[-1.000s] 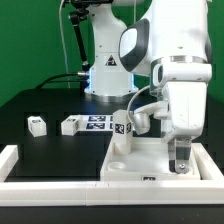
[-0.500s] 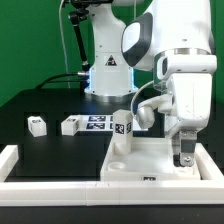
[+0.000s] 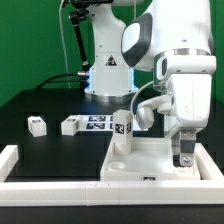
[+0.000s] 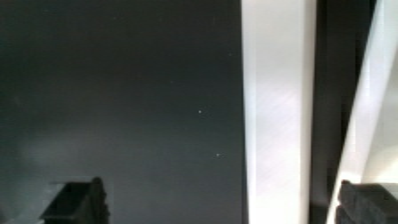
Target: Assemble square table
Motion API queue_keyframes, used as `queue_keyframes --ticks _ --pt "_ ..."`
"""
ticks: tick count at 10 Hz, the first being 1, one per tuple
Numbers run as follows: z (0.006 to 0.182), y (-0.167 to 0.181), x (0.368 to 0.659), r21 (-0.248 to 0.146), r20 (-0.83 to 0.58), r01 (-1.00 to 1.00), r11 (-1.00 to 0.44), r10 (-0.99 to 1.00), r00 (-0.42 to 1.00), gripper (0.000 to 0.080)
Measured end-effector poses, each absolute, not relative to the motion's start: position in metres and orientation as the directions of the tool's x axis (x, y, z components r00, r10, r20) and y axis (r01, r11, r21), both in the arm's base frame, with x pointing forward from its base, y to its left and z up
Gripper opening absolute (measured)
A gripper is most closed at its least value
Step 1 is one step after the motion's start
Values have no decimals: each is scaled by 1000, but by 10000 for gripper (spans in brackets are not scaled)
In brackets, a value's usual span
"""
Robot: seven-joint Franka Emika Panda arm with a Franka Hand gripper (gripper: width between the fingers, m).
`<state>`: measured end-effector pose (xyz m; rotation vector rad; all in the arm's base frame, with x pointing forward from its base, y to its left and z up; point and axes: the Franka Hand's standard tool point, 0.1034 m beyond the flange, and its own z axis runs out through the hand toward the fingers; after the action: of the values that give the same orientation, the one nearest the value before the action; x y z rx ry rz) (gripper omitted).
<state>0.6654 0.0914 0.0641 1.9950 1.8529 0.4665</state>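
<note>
I judge assembly early: lower right, the square panel (image 3: 150, 162) holds 1 upright leg (image 3: 122, 128); a loose leg (image 3: 37, 125) and second loose leg (image 3: 70, 126) lie centre left; the gripper (image 3: 182, 158) hovers over the panel, fingers spread wide, empty.

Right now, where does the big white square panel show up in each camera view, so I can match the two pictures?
Exterior view: the square panel lies at the lower right, under the gripper.
Wrist view: probably the white-edged piece at the far right; too close to be certain.
Shared landmark: the gripper, whose dark fingertips stand wide apart on either side of the frame's long white wall.
</note>
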Motion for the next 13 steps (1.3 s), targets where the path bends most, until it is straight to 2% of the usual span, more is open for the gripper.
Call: queue_keyframes --ticks 1,3,4,5,9,10,11,13 --pt "79 90 667 485 -11 871 -80 995 97 649" --pt "130 79 655 484 18 863 -145 988 155 649" --pt "143 67 643 484 33 857 -177 982 184 649" --pt "141 56 636 479 74 837 -266 962 263 649" --pt "138 59 637 443 184 754 -485 872 454 649" --pt "141 49 636 424 208 720 -550 832 514 649" --pt "151 31 628 399 236 677 -619 782 576 649" --pt "158 3 600 348 259 615 -707 704 661 649"
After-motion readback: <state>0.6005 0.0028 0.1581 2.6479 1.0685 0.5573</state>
